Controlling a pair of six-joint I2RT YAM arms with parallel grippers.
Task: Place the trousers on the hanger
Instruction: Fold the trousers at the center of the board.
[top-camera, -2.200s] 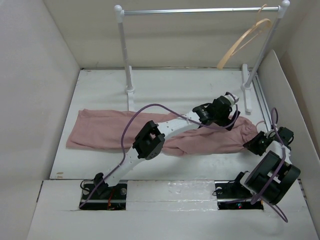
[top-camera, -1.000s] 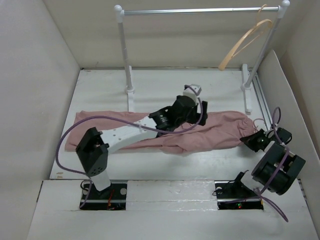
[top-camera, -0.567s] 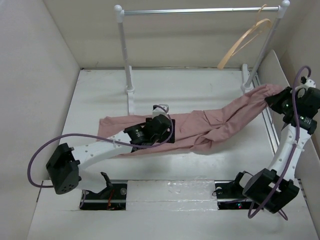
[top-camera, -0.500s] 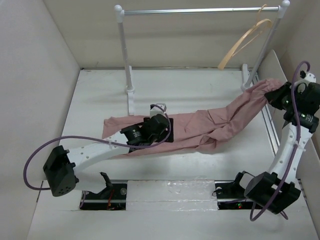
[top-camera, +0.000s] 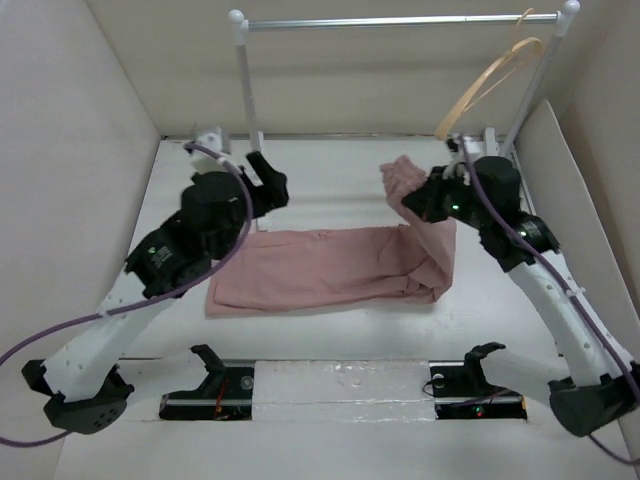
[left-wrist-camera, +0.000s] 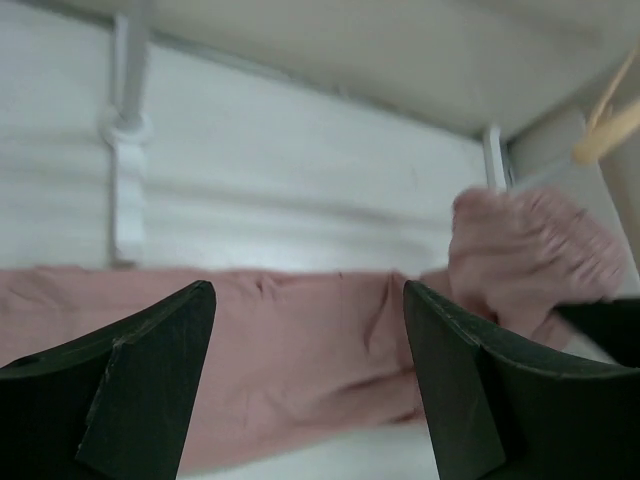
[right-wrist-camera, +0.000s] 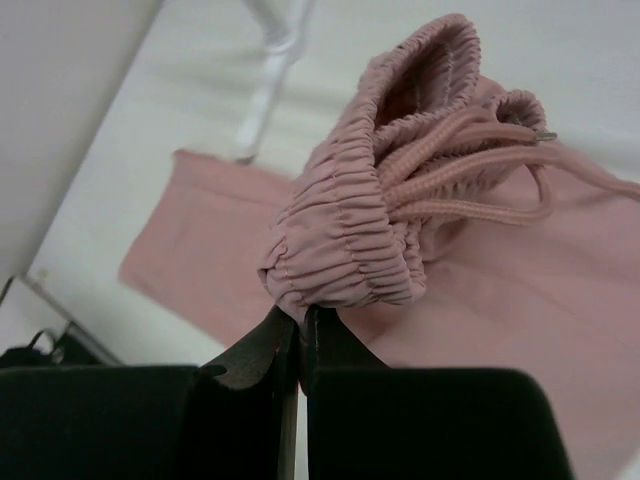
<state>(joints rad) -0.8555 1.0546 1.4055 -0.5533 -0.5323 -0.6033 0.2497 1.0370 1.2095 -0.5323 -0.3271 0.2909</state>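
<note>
Right gripper (right-wrist-camera: 300, 318) is clamping the trousers (top-camera: 330, 268) at the waistband, holding it raised toward the far right corner, legs lying mid-worktop, left gripper (left-wrist-camera: 308, 300) hovering with fingers apart, hanger (top-camera: 490, 80) hanging bare, so draping not yet done.

Matt wrinkled cloth trousers (right-wrist-camera: 350, 235), smooth wooden hanger (top-camera: 482, 78)
</note>
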